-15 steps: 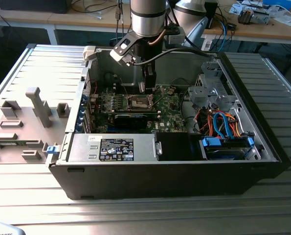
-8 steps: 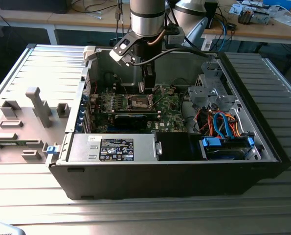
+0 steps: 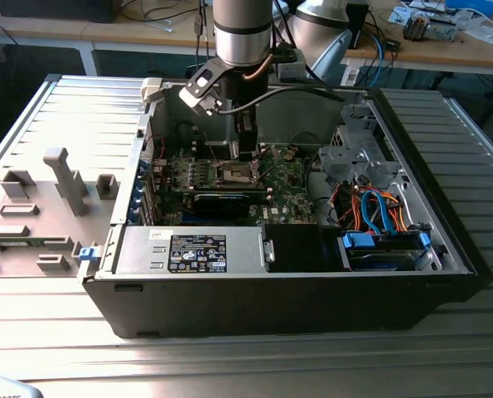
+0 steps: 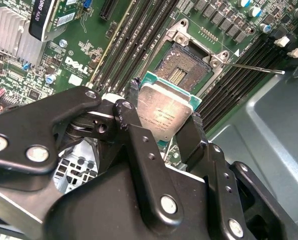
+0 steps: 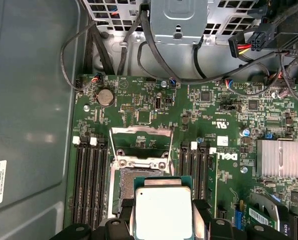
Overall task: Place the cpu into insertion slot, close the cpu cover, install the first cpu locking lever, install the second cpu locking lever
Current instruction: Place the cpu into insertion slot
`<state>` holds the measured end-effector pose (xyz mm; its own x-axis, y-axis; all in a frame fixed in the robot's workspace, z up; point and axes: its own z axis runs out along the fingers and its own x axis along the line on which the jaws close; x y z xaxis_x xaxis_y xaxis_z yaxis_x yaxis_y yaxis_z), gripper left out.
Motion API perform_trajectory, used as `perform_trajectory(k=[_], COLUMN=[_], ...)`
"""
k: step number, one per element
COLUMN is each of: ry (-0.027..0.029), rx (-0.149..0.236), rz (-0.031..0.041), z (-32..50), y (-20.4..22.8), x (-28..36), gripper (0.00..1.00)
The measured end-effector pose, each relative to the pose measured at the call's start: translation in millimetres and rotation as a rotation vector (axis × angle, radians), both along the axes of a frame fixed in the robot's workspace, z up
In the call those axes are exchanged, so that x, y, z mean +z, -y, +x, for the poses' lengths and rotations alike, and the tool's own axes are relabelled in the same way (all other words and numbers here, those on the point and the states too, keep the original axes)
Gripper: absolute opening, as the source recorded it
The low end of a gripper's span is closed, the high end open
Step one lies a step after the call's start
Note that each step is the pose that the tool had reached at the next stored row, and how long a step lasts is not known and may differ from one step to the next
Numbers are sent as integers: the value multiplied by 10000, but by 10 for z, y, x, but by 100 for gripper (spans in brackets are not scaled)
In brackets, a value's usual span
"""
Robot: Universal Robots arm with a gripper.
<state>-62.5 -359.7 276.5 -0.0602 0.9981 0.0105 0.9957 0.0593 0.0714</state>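
Note:
My gripper (image 4: pixel 161 119) is shut on the cpu (image 4: pixel 165 111), a flat square chip with a silver-grey top and a green edge, pinched between the two black fingers (image 4: pixel 124 111). The cpu hangs just above the insertion slot (image 4: pixel 183 69), partly covering it in the first wrist view, where the cpu (image 5: pixel 162 212) overlaps the insertion slot (image 5: pixel 122 184). The cpu cover (image 5: pixel 141 138) stands swung open beyond the slot. A thin locking lever (image 4: pixel 254 67) sticks out beside the socket. In the exterior view the gripper (image 3: pixel 246 154) is low inside the computer case, over the green motherboard (image 3: pixel 289 189).
Long memory slots (image 5: pixel 91 182) flank the socket on both sides. A finned heat sink (image 5: pixel 277 158) and black cables (image 5: pixel 106 47) lie nearby. The case wall (image 5: pixel 31 100), a drive cage (image 3: pixel 354 153), orange and blue cables (image 3: pixel 379 207) and the power supply (image 3: pixel 192 251) surround the board.

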Motion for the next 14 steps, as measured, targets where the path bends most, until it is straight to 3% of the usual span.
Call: perform_trajectory(k=[14], ry=[-1], rx=[-43], rz=[-2], z=[-2], y=[-34], x=[-9], gripper=[55])
